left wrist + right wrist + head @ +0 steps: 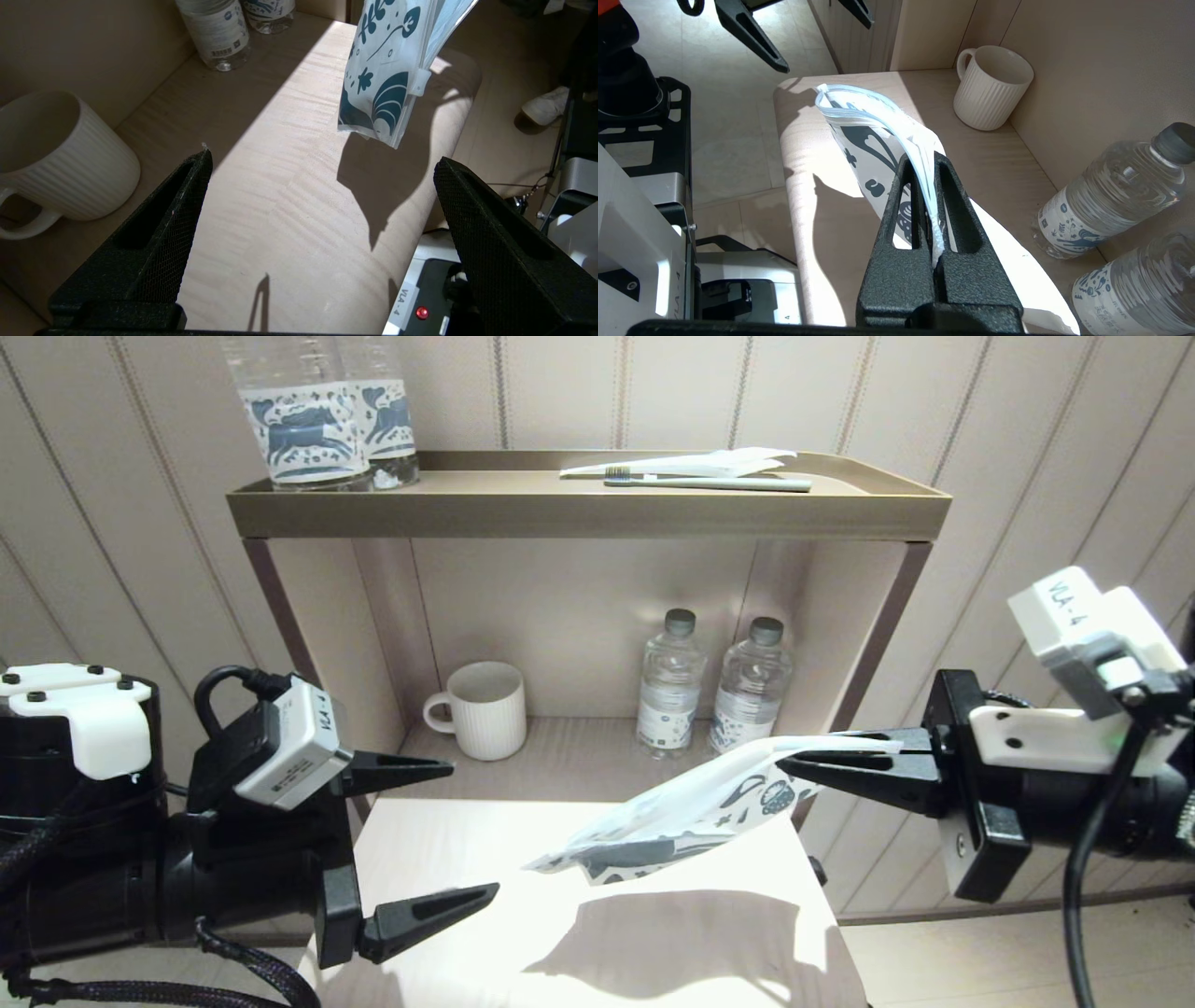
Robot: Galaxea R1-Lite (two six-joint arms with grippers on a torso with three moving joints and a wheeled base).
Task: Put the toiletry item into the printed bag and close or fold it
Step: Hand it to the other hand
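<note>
The printed bag (686,812) hangs in the air above the pale lower table, white with dark blue motifs, its free end drooping toward the left. My right gripper (794,763) is shut on the bag's right edge; the right wrist view shows the bag (868,140) pinched between the black fingers (896,205). My left gripper (471,831) stands open at the table's left side, empty, a short way from the bag (387,79). A toothbrush (709,482) lies on the top shelf beside a plain white wrapper (695,463).
A white ribbed mug (485,709) and two small water bottles (667,683) (752,683) stand in the open shelf niche behind the table (448,859). Two larger printed bottles (322,411) stand at the top shelf's left. The shelf has a raised rim (588,513).
</note>
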